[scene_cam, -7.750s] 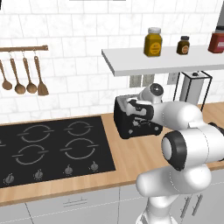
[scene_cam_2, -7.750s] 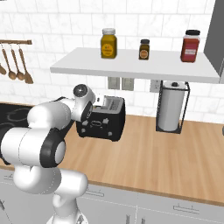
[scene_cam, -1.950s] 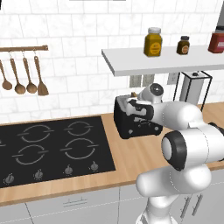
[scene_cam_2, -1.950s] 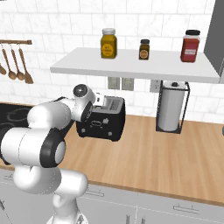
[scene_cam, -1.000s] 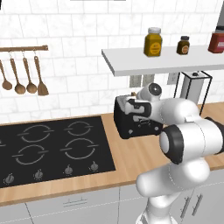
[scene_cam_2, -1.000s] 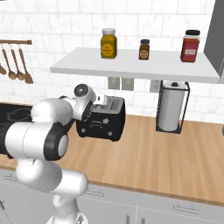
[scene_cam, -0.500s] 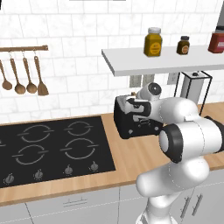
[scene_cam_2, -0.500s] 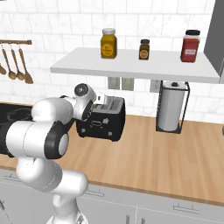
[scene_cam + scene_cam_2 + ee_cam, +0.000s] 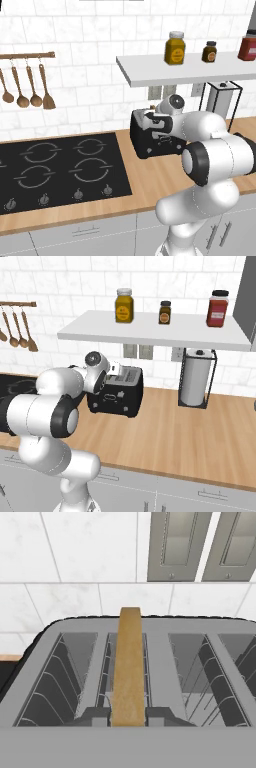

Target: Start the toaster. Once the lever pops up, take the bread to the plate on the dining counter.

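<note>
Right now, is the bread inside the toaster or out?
Inside. The bread stands upright on its edge in one slot of the toaster, its top edge poking above.

Shelf (image 9: 150,331) overhangs the toaster (image 9: 120,393), limited headroom above the slots. Bread (image 9: 129,667) stands edge-up in the second slot from the left, other slots free. Towel holder (image 9: 196,378) stands toward the counter's (image 9: 190,441) right back edge, apart from the toaster. Counter front edge open. Hob (image 9: 55,172) flat on the left.
</note>
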Controlling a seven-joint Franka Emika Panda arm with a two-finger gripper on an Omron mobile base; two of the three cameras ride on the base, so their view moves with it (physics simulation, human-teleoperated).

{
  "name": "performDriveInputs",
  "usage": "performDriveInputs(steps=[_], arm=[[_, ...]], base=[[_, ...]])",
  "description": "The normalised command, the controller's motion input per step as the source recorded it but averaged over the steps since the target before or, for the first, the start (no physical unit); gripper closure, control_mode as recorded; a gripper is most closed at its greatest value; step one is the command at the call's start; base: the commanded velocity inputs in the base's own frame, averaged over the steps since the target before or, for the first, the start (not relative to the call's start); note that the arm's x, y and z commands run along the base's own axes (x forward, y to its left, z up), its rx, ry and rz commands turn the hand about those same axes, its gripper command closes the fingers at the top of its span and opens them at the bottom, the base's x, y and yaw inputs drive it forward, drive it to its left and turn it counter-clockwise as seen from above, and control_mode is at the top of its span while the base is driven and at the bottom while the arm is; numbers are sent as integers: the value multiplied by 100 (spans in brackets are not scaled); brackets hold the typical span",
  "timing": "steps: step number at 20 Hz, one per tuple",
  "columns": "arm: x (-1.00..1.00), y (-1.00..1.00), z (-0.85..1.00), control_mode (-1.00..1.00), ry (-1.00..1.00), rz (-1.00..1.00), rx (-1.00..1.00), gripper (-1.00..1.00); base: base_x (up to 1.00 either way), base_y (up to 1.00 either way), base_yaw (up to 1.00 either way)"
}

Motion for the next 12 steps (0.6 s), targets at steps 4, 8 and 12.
performDriveInputs(steps=[4,8,12], arm=[[0,0,0,-100,0,0,0,100],[0,0,0,-100,0,0,0,100],[0,0,0,-100,0,0,0,100]], base=[[0,0,0],[0,0,0],[0,0,0]])
